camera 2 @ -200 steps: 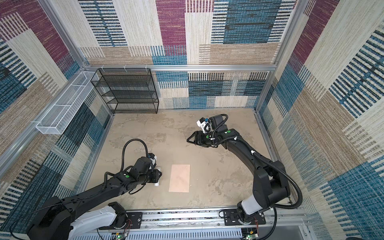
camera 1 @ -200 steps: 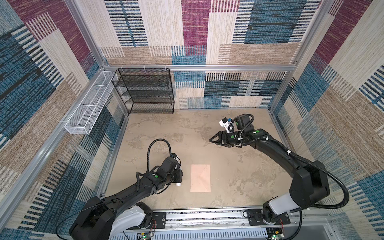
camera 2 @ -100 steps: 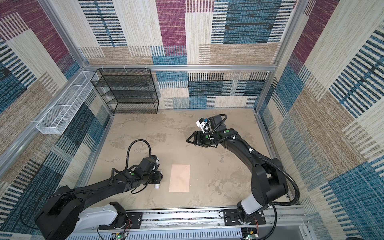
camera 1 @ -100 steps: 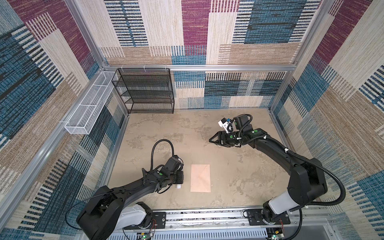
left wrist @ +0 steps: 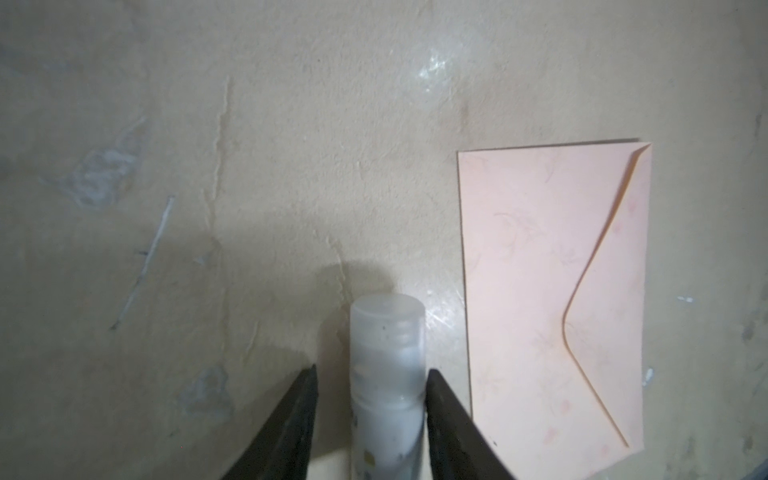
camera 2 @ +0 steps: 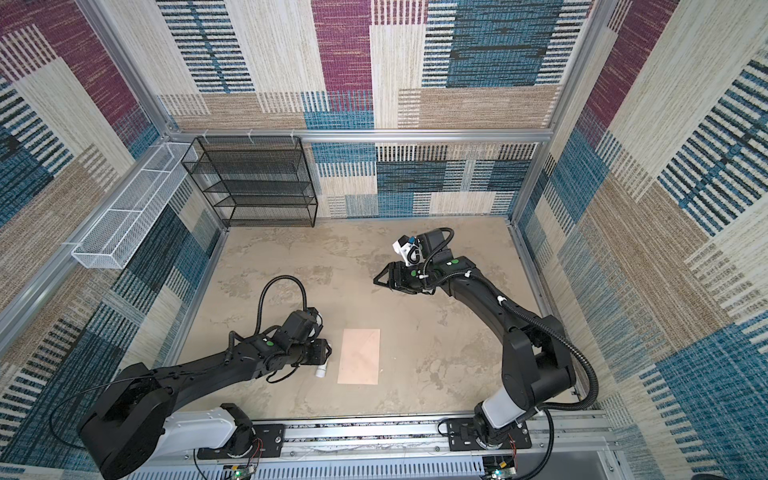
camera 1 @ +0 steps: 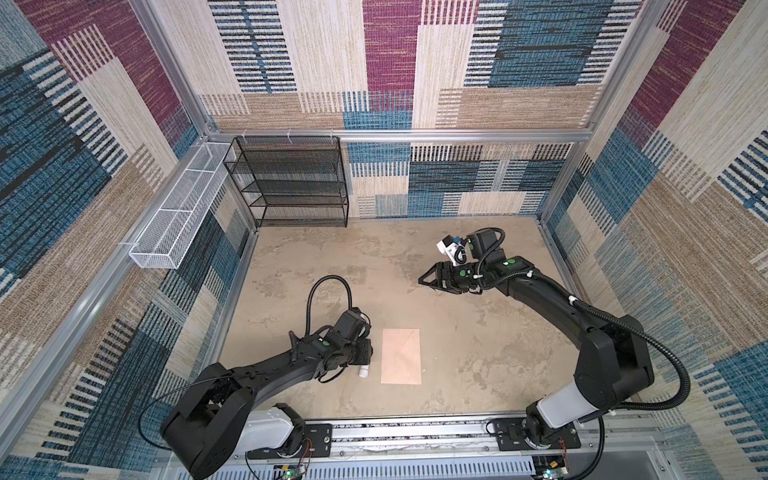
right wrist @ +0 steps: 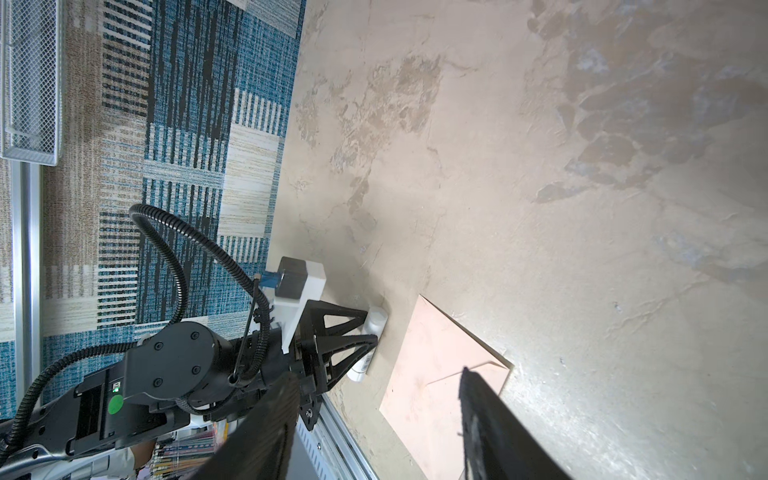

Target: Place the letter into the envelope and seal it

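Flap folded down, the envelope (camera 1: pixel 401 356) lies flat (letter unseen, presumably inside); the left gripper (left wrist: pixel 370 368) loosely straddles the white tube (camera 1: pixel 363 371) beside it, likely sealing glue, while the right gripper (camera 1: pixel 422 281) hangs wide, empty, well apart.

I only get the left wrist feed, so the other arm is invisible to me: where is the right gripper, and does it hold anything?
Observer: The right gripper hovers over the back right of the table, far from the envelope, open and empty.
Operator: Is the tube lifted or down?
Observer: Down: the right wrist view shows the tube lying flat on the table beside the envelope.
Operator: Any letter lying outside my frame?
Observer: None shows in either top view; only envelope and tube lie on the table.
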Robot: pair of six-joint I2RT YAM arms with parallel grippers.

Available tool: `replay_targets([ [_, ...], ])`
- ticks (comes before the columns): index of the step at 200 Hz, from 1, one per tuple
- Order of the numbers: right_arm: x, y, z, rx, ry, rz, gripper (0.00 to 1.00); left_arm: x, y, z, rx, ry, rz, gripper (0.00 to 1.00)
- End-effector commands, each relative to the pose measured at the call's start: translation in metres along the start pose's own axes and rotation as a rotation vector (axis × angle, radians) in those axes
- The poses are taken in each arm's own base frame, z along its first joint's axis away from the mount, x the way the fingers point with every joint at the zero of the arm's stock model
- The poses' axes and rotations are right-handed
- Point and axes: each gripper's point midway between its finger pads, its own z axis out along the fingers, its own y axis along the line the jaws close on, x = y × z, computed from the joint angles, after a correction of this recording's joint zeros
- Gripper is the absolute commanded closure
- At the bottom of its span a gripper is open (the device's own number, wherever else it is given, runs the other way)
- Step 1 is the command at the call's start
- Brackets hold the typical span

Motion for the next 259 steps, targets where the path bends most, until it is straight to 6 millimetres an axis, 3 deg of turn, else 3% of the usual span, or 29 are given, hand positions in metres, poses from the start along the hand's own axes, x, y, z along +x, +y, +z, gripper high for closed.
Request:
replay_targets([
  [1,-0.006,0.002,-0.002,0.003,-0.022,-0.023,0.35,0.016,0.012,0.000,-0.050,0.066,-0.018,0.51],
  [25,-0.006,0.002,-0.004,0.007,-0.025,-0.023,0.35,0.013,0.009,-0.004,-0.037,0.055,-0.017,0.49],
  [62,-0.010,-0.001,-0.007,0.017,-0.041,-0.023,0.35,-0.007,-0.009,-0.024,0.041,-0.032,0.001,0.38],
  [107,-0.027,-0.003,-0.019,0.047,-0.103,-0.032,0.35,-0.054,-0.032,-0.072,0.108,-0.232,0.054,0.26],
  [139,-0.046,-0.011,-0.034,0.121,-0.203,-0.076,0.35,-0.087,-0.035,-0.100,0.081,-0.356,0.091,0.22],
  [159,-0.065,-0.016,-0.054,0.218,-0.359,-0.177,0.33,-0.112,-0.030,-0.113,0.047,-0.442,0.093,0.20],
  [192,-0.078,-0.044,-0.102,0.452,-0.684,-0.327,0.26,-0.153,0.003,-0.128,-0.034,-0.575,0.053,0.17],
  [227,-0.059,-0.087,-0.150,0.734,-0.953,-0.456,0.20,-0.186,0.059,-0.143,-0.170,-0.719,0.005,0.15],
  [259,-0.039,-0.144,-0.183,0.979,-1.063,-0.410,0.13,-0.193,0.118,-0.151,-0.301,-0.840,-0.103,0.14],
])
